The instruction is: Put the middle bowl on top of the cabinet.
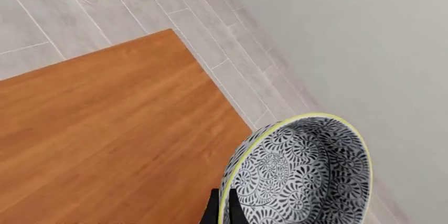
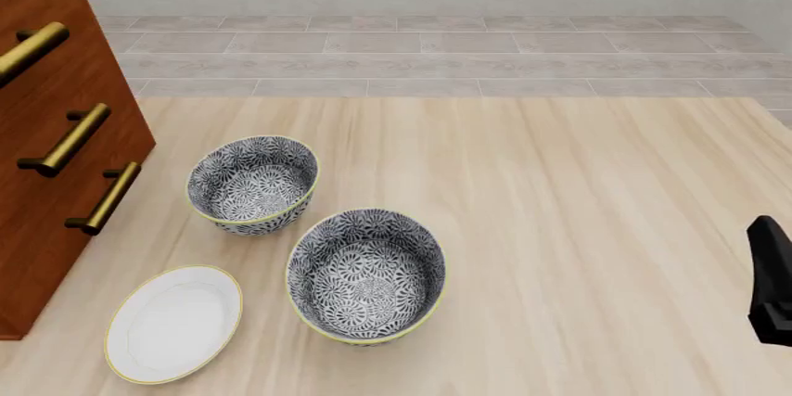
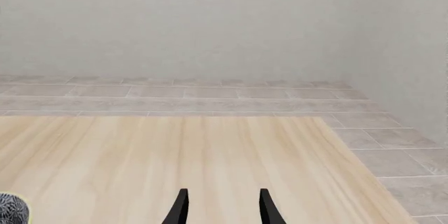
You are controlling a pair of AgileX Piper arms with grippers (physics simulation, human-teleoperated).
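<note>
In the left wrist view my left gripper (image 1: pixel 224 209) is shut on the yellow rim of the middle bowl (image 1: pixel 308 177), which is black-and-white patterned and tilted on its side. It hangs above the reddish-brown top of the cabinet (image 1: pixel 105 145), near that top's corner. The front view shows the cabinet (image 2: pixel 50 136) at the far left with its brass handles, but not the left arm or the held bowl. My right gripper (image 3: pixel 222 208) is open with nothing between its fingers. It sits low at the table's right edge (image 2: pixel 767 271).
Two more patterned bowls stand on the light wooden table, one near the cabinet (image 2: pixel 252 183) and one nearer the front (image 2: pixel 366 275). A flat white plate (image 2: pixel 173 324) lies at the front left. Grey floor tiles and a wall lie beyond.
</note>
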